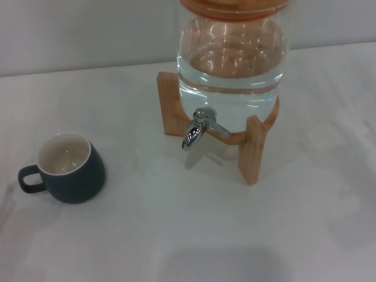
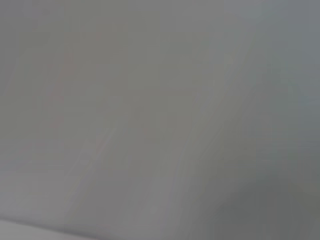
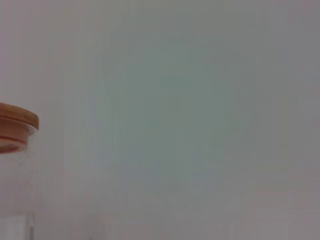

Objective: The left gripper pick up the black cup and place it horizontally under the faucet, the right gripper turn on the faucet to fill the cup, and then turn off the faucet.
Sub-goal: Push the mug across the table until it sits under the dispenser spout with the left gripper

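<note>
The black cup [image 1: 69, 168] stands upright on the white table at the left, cream inside showing, its loop handle pointing left. The chrome faucet [image 1: 198, 128] sticks out from the front of the clear glass jar [image 1: 232, 64], which holds water and rests on wooden legs [image 1: 252, 150]. The cup is well to the left of the faucet. Neither gripper shows in any view. The left wrist view shows only a blank grey surface. The right wrist view shows the jar's wooden lid [image 3: 17, 119] and glass wall at one edge.
The white table [image 1: 194, 229] spreads in front of the jar and cup. A pale wall runs behind the table.
</note>
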`<state>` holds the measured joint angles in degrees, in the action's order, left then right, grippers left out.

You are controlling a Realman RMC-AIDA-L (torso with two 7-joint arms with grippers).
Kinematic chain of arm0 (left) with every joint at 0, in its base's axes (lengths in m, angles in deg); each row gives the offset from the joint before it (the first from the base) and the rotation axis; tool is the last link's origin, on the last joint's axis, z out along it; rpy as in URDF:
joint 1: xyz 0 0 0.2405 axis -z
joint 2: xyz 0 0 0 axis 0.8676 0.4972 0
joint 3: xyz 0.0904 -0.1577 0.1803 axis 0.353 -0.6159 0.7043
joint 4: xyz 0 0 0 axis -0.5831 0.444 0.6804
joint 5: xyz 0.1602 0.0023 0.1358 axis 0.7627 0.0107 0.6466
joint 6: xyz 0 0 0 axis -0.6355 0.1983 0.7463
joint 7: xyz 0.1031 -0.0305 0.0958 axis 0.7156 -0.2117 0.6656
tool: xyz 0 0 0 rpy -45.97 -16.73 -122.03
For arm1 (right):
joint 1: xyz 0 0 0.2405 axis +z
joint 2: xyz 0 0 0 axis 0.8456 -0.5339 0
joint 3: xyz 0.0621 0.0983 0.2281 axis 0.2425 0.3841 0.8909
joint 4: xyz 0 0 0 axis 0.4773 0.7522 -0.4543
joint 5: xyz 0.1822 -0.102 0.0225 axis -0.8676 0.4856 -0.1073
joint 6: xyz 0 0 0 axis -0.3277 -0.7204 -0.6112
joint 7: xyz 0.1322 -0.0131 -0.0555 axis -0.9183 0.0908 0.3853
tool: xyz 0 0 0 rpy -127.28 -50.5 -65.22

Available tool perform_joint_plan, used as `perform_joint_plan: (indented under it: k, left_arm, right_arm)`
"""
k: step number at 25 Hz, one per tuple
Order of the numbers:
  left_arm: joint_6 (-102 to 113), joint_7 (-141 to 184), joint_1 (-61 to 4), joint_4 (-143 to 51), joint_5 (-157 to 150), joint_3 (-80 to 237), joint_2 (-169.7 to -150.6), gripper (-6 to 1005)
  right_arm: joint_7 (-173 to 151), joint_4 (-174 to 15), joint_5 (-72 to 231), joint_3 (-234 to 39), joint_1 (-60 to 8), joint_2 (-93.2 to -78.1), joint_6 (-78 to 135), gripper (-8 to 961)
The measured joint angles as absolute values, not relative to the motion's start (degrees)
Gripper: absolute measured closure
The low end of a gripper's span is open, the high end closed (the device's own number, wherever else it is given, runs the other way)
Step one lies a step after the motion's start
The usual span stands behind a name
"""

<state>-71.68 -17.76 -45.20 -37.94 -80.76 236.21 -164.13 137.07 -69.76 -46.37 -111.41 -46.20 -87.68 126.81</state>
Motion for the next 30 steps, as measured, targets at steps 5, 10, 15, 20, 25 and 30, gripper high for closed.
perform_joint_plan:
  k: [5,10,15,20,25,30]
  left_arm:
    - [-71.48,-17.58,-47.45,-37.01,-76.19,236.21,-164.2,111]
    - [-69.24,-14.73,-46.82,-37.16,-73.7,236.2,-164.33,111]
    - [-67.08,-11.54,-46.17,-38.72,-73.3,236.2,-164.44,112]
    - [-65.22,-10.57,-45.13,-39.3,-72.71,236.2,-164.5,112]
    - [-64.04,-9.02,-44.39,-40.33,-72.49,236.21,-164.49,111]
    - [-61.12,-7.52,-43.42,-41.49,-72.49,236.21,-164.54,111]
  right_arm:
    - [137.05,-69.04,-46.51,-111.32,-46.2,-87.68,126.72,158]
    - [137.02,-69.0,-46.41,-111.42,-46.01,-87.68,126.77,158]
    - [136.99,-69.12,-46.38,-111.49,-46.31,-87.76,127.56,158]
    - [136.98,-69.54,-46.26,-111.74,-46.47,-87.85,128.41,158]
    - [136.98,-69.58,-46.12,-111.94,-46.49,-87.86,128.89,158]
    - [136.98,-69.61,-46.12,-111.6,-46.48,-87.86,128.89,158]
